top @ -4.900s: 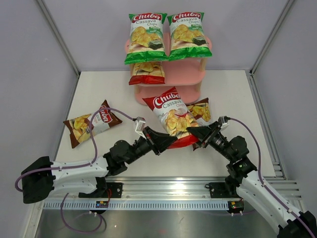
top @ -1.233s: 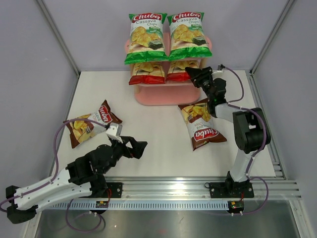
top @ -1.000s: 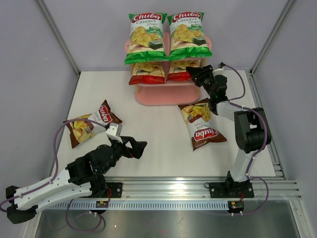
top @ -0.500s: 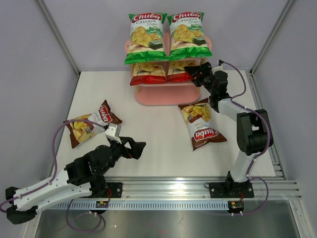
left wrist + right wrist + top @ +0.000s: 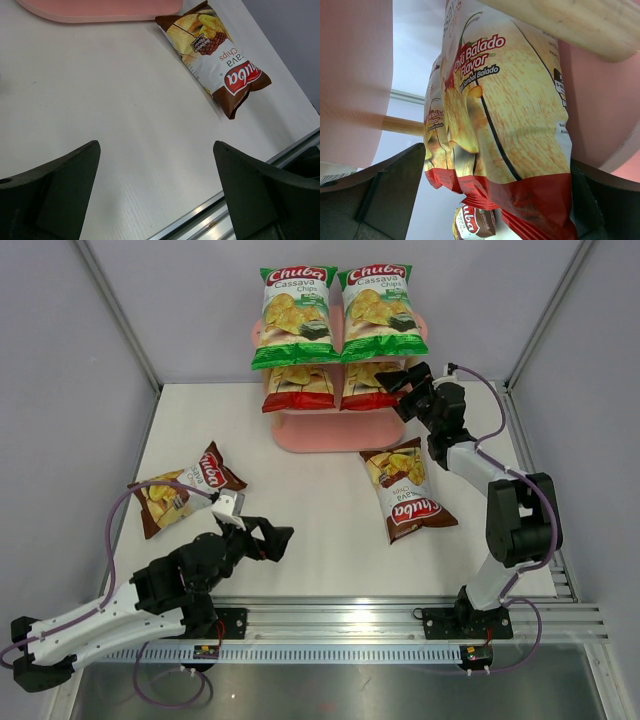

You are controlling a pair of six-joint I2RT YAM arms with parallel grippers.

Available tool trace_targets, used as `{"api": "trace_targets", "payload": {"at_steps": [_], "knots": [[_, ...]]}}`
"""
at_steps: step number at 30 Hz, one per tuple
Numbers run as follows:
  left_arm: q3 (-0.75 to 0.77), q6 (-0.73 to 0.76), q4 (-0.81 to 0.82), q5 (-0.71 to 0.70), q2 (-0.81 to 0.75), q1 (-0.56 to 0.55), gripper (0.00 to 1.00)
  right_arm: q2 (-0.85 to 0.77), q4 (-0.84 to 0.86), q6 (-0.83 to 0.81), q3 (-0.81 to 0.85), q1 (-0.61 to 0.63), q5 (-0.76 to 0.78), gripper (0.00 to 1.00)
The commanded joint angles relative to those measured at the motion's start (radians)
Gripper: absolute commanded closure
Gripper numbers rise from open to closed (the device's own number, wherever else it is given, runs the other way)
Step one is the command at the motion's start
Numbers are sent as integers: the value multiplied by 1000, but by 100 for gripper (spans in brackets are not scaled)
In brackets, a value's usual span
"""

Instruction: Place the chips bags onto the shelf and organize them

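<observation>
Four chips bags (image 5: pixel 295 315) on pink shelf (image 5: pixel 335 432)

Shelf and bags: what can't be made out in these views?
- Red bags, their tops: top view, covered by the green bags overhanging the shelf.
- Lower tiers' rear: top view, hidden under the upper boards.
- A brown bag: right wrist view, only a corner shows under the red bags, cut by the bottom edge.

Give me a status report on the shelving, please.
Left claw open. Right claw open at red bags. Green bags, red shelved; brown bags on table. Nothing blocking.
</observation>
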Motion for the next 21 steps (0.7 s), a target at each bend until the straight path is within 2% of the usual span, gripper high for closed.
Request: {"api": "trace_targets", "payload": {"at_steps": [1,8,10,16,20,21], "knots": [[47,2,17,-30,21,3,1,-71,-10,-32,-3,-7,33,1],[62,-9,12,-41,60,3,1,-96,-204,-109,41,-10,81,1],[64,-9,19,-39,64,3,1,-96,-212,-106,46,-11,82,1],[65,-10,22,-35,71,3,1,-115,-218,-100,32,-10,99,13],[61,-15,20,-35,64,3,1,-87,-205,-92,45,-11,81,28],[59,-16,19,-35,64,3,1,-78,-194,-88,48,-10,73,35]]}}
